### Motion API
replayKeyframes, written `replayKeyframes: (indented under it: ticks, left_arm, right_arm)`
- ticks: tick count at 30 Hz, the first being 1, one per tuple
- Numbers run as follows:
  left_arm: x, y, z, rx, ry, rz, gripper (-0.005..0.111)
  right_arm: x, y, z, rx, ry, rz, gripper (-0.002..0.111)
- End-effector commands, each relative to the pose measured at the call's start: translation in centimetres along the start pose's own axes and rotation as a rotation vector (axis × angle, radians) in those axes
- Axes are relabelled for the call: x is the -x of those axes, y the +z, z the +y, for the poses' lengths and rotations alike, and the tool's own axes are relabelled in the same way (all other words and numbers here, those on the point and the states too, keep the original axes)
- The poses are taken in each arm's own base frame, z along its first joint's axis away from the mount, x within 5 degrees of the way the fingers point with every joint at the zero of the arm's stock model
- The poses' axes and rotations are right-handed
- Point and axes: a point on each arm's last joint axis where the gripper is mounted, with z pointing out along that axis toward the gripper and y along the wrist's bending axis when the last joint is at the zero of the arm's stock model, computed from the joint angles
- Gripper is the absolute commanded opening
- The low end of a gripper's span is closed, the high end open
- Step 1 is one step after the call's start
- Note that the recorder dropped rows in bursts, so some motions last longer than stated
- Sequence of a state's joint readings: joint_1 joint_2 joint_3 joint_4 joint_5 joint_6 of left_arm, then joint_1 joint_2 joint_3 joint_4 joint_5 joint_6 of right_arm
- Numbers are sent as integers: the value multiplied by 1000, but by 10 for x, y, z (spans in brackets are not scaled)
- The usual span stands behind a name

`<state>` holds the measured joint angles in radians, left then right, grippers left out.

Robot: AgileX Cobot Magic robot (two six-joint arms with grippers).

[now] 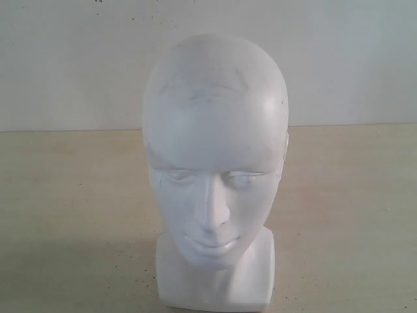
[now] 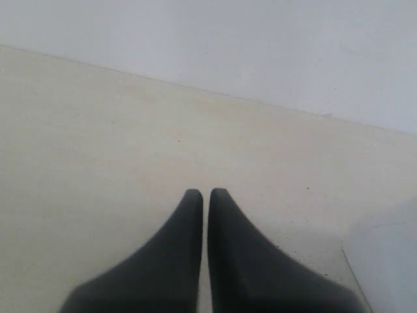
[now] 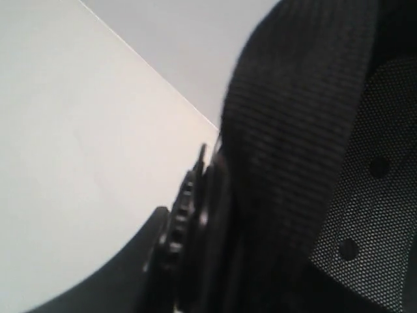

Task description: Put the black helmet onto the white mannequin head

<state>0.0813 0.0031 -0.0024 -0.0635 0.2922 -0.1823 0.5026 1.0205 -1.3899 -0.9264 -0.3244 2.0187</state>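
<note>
The white mannequin head [image 1: 215,169] stands upright on the table in the middle of the exterior view, facing the camera, bare on top, with faint grey scuffs on its brow. Neither arm shows in that view. The black helmet [image 3: 306,130] fills the right wrist view from very close: a woven black strap, mesh inner padding and a toothed rim. My right gripper [image 3: 195,222] is shut on that rim; one dark finger [image 3: 124,267] shows on its outer side and the other is hidden. My left gripper [image 2: 206,193] is shut and empty above the bare tabletop.
The pale beige table [image 1: 71,215] runs back to a plain white wall [image 1: 71,59]. A white blurred corner [image 2: 384,261] sits at the edge of the left wrist view, apparently part of the mannequin's base.
</note>
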Motion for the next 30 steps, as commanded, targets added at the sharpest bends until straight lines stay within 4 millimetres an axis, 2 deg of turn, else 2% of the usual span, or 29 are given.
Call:
replayKeyframes:
  ticks: [1, 2, 5, 6, 7, 14, 17, 20, 22, 27, 30]
  left_arm:
    - [-1, 0, 0, -8, -5, 1, 4]
    - [-1, 0, 0, -8, -5, 1, 4]
    - [-1, 0, 0, -8, -5, 1, 4]
    - [-1, 0, 0, -8, -5, 1, 4]
    - [-1, 0, 0, -8, -5, 1, 4]
    - [-1, 0, 0, -8, -5, 1, 4]
    - [-1, 0, 0, -8, -5, 1, 4]
    - [-1, 0, 0, -8, -5, 1, 4]
    - [-1, 0, 0, -8, -5, 1, 4]
    - [-1, 0, 0, -8, -5, 1, 4]
    - [-1, 0, 0, -8, -5, 1, 4]
  right_arm:
    - [31, 2, 10, 317, 73, -65, 0]
    - [39, 4, -3, 404, 125, -42, 0]
    - [51, 3, -24, 650, 213, -60, 0]
    - [58, 7, -38, 657, 277, -123, 0]
    - [59, 9, -43, 650, 289, -132, 0]
    - [62, 18, -75, 618, 368, -187, 0]
    - [52, 28, -89, 614, 454, -191, 0]
    - [21, 49, -115, 580, 590, -153, 0]
    - [4, 57, -124, 563, 643, -125, 0]
    - [-33, 71, -131, 533, 705, -24, 0]
    - [-48, 72, -130, 520, 721, 23, 0]
